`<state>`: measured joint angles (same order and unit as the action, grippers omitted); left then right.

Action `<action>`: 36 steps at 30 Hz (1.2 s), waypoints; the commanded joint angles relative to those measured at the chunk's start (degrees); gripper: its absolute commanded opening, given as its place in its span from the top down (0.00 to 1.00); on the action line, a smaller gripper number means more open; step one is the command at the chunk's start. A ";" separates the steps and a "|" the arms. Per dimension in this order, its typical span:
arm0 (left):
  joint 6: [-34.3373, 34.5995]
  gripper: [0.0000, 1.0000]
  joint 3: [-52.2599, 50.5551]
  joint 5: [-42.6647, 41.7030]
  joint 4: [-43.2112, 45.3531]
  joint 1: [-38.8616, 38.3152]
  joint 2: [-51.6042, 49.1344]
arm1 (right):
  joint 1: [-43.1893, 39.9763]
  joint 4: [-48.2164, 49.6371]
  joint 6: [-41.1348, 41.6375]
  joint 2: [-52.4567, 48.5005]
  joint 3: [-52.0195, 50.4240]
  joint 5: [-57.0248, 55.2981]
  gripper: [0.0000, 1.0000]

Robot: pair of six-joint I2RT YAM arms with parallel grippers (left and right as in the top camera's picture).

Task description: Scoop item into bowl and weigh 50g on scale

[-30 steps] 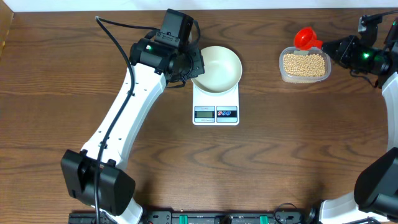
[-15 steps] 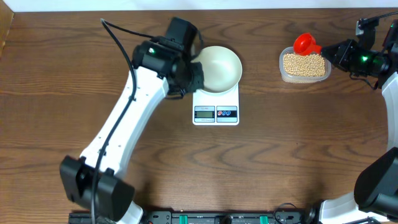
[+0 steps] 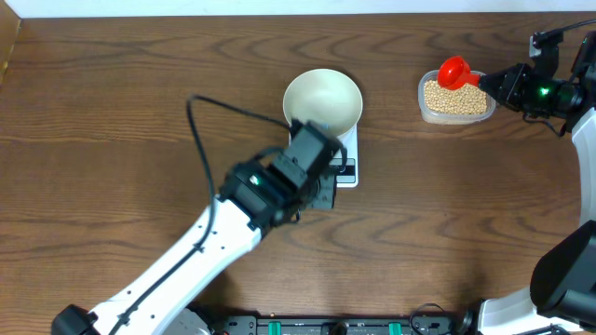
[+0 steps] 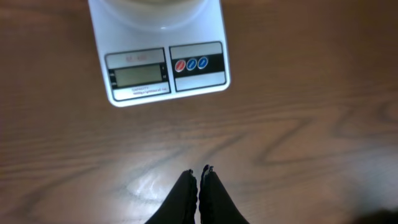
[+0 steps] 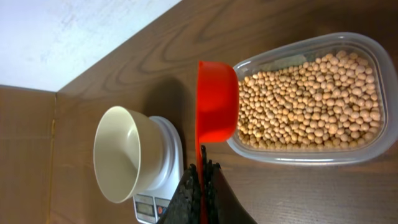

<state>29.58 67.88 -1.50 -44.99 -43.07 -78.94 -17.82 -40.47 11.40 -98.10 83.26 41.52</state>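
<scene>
The white bowl sits empty on the white scale, whose grey display is too dim to read. My left gripper is shut on nothing and hovers over bare wood just in front of the scale. From overhead, the left arm covers most of the scale. The tan beans fill a clear plastic tub at the right. My right gripper is shut on the handle of a red scoop. The scoop is tipped on its side at the tub's end nearest the bowl.
The tub's rim stands on brown wood near the table's far edge and a white wall. The left arm's black cable loops over the table left of the bowl. Open wood lies between the scale and the tub.
My left arm has swung from the bowl's left side down to the front, and now lies over the scale. The right gripper has shifted the red scoop slightly over the tub.
</scene>
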 commanded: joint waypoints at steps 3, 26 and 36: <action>2.67 0.93 -11.41 1.68 12.11 -1.38 -0.28 | -0.57 -0.15 -2.29 0.26 0.72 0.39 0.99; -3.50 0.93 -16.39 4.59 37.90 2.73 -17.29 | -0.46 -3.04 -5.75 0.26 0.72 0.39 0.99; -8.17 0.93 -16.39 4.57 41.03 4.26 -17.31 | -0.46 -3.06 -6.36 0.26 0.72 -0.72 0.99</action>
<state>23.68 51.83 1.93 -4.03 -38.89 -96.33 -17.82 -43.48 6.28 -98.10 83.26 41.25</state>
